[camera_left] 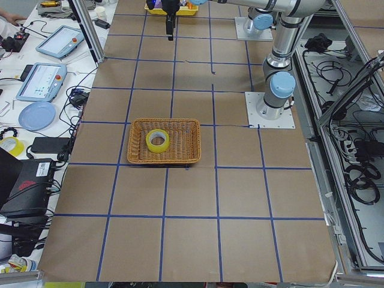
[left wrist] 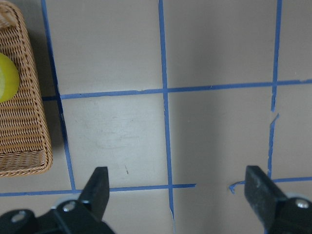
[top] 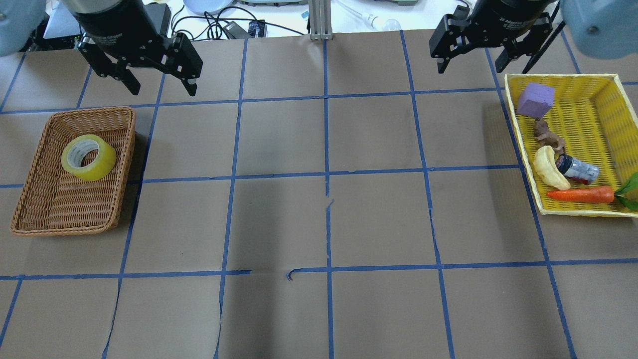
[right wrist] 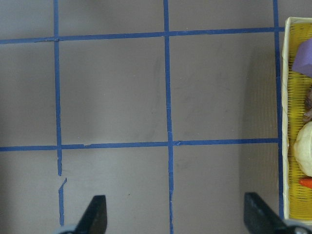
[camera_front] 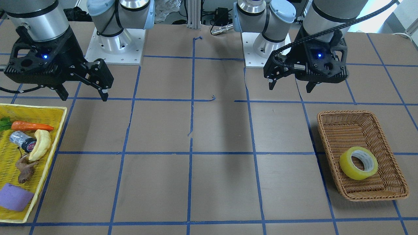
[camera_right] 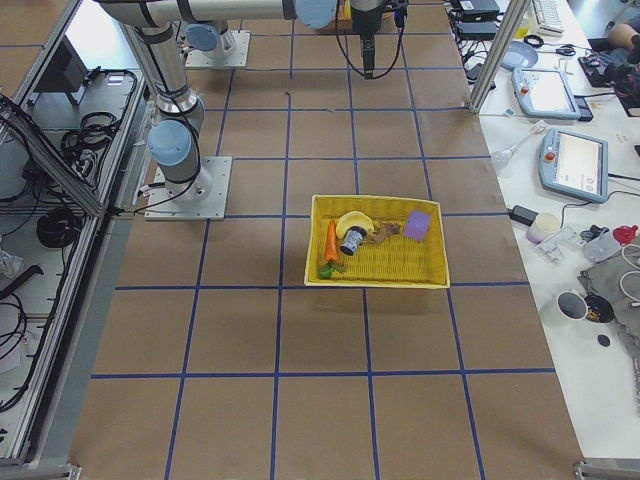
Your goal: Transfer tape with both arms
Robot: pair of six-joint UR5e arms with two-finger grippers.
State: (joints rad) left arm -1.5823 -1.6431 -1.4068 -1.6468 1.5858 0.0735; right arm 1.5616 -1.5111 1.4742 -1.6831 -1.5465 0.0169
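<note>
The yellow tape roll (top: pixel 88 157) with a white core lies tilted in the far half of a brown wicker basket (top: pixel 31 199) on the robot's left side. It also shows in the front view (camera_front: pixel 358 163), the left side view (camera_left: pixel 157 141), and as a sliver in the left wrist view (left wrist: pixel 7 78). My left gripper (top: pixel 163 91) hangs open and empty above the table, beyond the basket's far right corner; its fingers (left wrist: pixel 97 185) are spread wide. My right gripper (top: pixel 470 69) is open and empty, high beside the yellow basket's left side, fingers (right wrist: pixel 95 212) apart.
A yellow mesh basket (top: pixel 518 129) on the robot's right holds a purple block (top: pixel 535 99), a banana (top: pixel 547 168), a carrot (top: pixel 580 194), a small bottle and a brown figure. Blue tape lines grid the brown table (top: pixel 324 219). The arm bases (camera_front: pixel 114 45) stand at the robot's edge.
</note>
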